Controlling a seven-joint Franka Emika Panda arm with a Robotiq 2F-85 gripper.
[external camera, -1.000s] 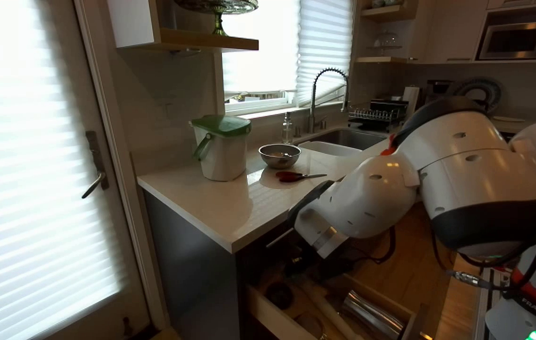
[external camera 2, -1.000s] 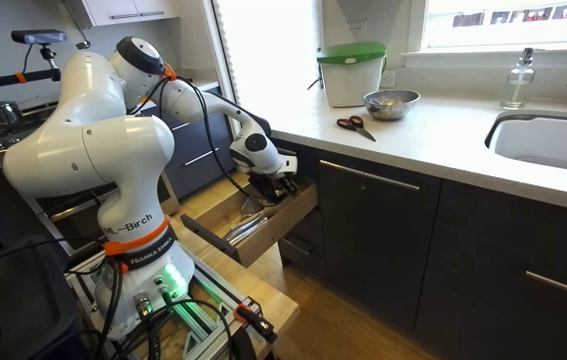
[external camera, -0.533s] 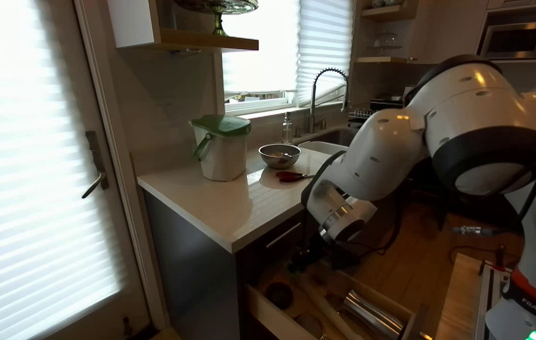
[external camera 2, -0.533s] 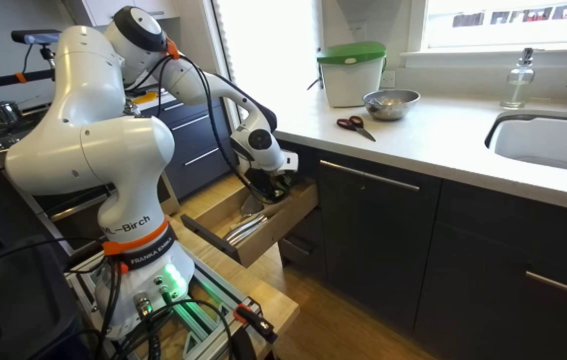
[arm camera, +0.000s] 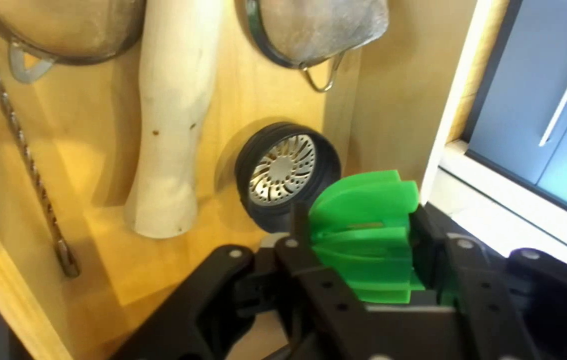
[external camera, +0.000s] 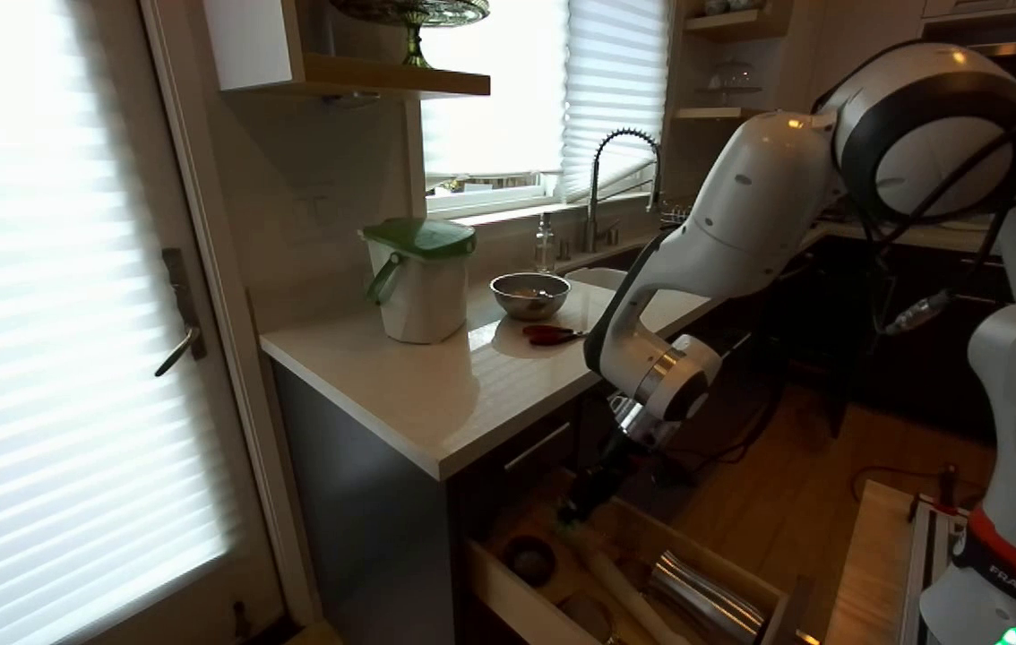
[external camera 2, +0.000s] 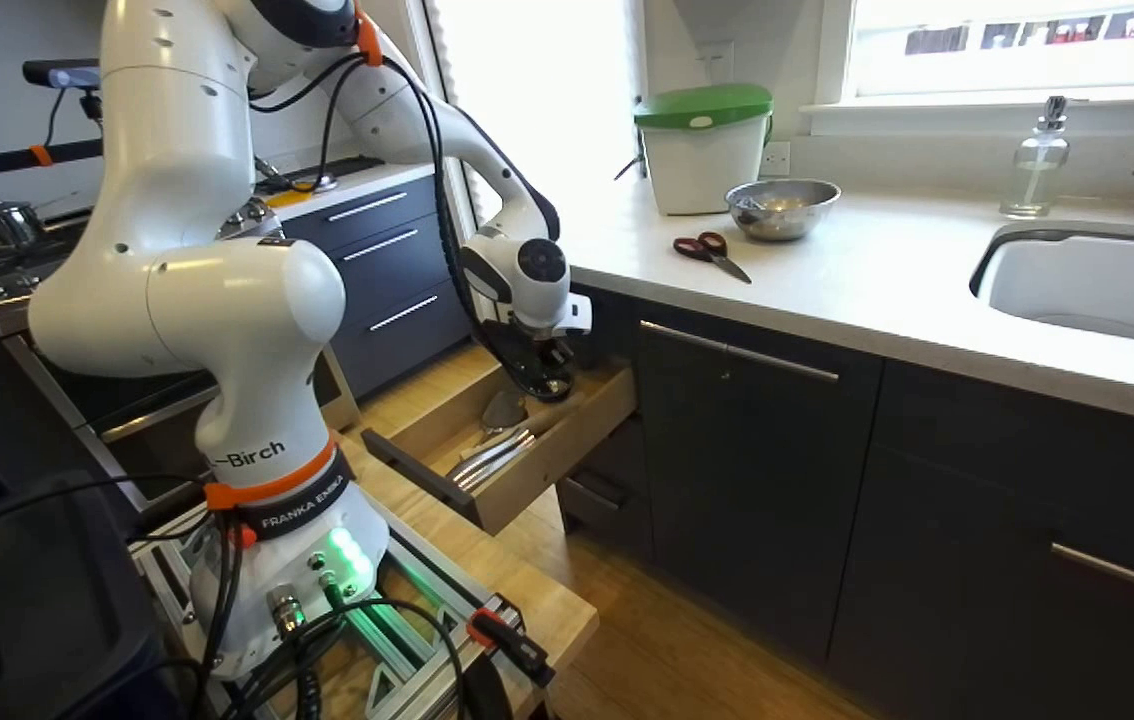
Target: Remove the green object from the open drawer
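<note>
Green object point(arm camera: 363, 240) pinched, exit yet to be made

And it is gripped! Lower right of the wrist view, the green object is pinched in the gripper point(arm camera: 361, 231), pressed from both sides. It is held over the floor of the open drawer point(external camera 2: 555, 455), just left of centre in an exterior view; the lift-out is judged the step in hand.

Now the hazards. Just up and left of it in the wrist view, a black ring with a slotted metal centre point(arm camera: 282, 167) is partly covered; whether the two are touching cannot be told, and by a slanted pull the ring could be knocked. The green ribs look thin and splayed: if they are bent by the squeeze, a slip could be caused.

Higher up, more trouble could be met. In an exterior view the worktop point(external camera 2: 827, 265) is seen near, to the upper right of the gripper; should the rise be steered that way, the green object could be struck against its edge. Watch, too, is to be kept on the black cable point(external camera 2: 447, 225), looped down from upper centre-left: by a snag on the drawer's rim, the grip could be jerked loose.
</note>
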